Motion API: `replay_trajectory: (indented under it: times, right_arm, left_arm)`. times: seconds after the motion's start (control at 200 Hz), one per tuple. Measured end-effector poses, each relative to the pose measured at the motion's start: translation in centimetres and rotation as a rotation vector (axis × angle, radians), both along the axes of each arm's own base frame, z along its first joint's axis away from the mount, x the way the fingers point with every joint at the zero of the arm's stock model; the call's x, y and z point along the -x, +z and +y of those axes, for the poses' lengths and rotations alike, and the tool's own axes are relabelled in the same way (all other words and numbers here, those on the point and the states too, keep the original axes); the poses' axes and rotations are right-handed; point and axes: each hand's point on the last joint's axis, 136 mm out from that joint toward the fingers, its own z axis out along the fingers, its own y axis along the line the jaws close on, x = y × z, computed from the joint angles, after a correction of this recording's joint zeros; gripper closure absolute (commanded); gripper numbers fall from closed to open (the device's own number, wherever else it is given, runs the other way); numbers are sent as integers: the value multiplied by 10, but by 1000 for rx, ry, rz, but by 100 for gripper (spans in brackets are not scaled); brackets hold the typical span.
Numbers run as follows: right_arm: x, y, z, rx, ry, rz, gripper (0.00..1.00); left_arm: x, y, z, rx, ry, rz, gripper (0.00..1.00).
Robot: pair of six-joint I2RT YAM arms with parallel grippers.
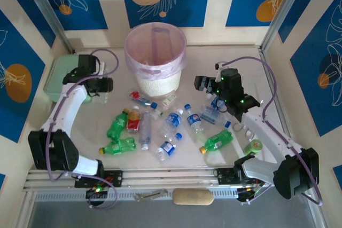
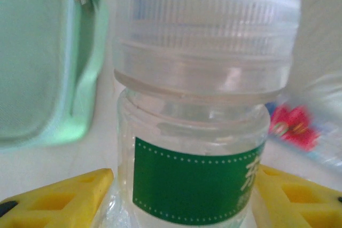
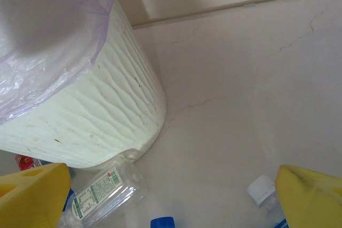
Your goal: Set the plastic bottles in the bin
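Closest of all, a clear bottle (image 2: 203, 132) sits between the yellow fingers (image 2: 59, 198) of the left claw (image 2: 184, 177), which is clenched on its body below the neck. Its ribbed cap (image 2: 206, 20) is translucent white. Its green label (image 2: 192, 185) has a white dotted border and part of one white character at the right edge, too cut off to read. Just left of it is the pale-green box (image 2: 37, 68). To its right a blurred red label (image 2: 291, 126) shows on another bottle, the print unreadable.

From above, the left claw (image 1: 101, 85) is near the table's left side, beside the box (image 1: 57, 81) and left of the bin (image 1: 155, 81).

The right claw (image 3: 172, 177) is released, its yellow fingers (image 3: 32, 193) spread wide above the table (image 3: 240, 78). It is close to the bin's ribbed white wall (image 3: 91, 116), with the pink-purple liner (image 3: 48, 41) folded over the rim. A flattened bottle (image 3: 104, 193) lies against the foot of the bin; its white label carries green and red print too small to read. A blue cap (image 3: 162, 221) and a white cap (image 3: 262, 189) show near the lower edge.

The loose bottles (image 1: 172, 120) lie scattered on the table in front of the bin, between the arms. Most are clear with blue labels, three are green (image 1: 117, 125), and two have red labels (image 1: 133, 121). No wording on them is legible.
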Motion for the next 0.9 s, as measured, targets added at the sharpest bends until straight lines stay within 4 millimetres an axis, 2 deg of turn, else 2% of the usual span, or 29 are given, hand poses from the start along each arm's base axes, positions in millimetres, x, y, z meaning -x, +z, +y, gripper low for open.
replay_trajectory:
  times: [0.105,0.215,0.295,0.55,0.735,0.9]
  right_arm:
    - [1,-4,0,-3,-4,10,1]
    - [0,-4,0,-12,-7,6,1]
    - [-1,-3,0,-20,-11,7,1]
    - [-3,-6,1,-48,-28,21,1]
    - [-4,-5,2,-63,-35,20,1]
    - [-1,-2,0,-77,-41,14,1]
  left_arm:
    - [-5,62,-12,91,-14,-175,51]
    - [-4,114,-28,209,-43,-329,53]
    - [-4,143,-40,299,-69,-418,53]
    - [-10,220,-82,594,-186,-642,55]
    - [-25,255,-129,711,-320,-707,55]
    - [-53,252,-179,742,-424,-670,55]
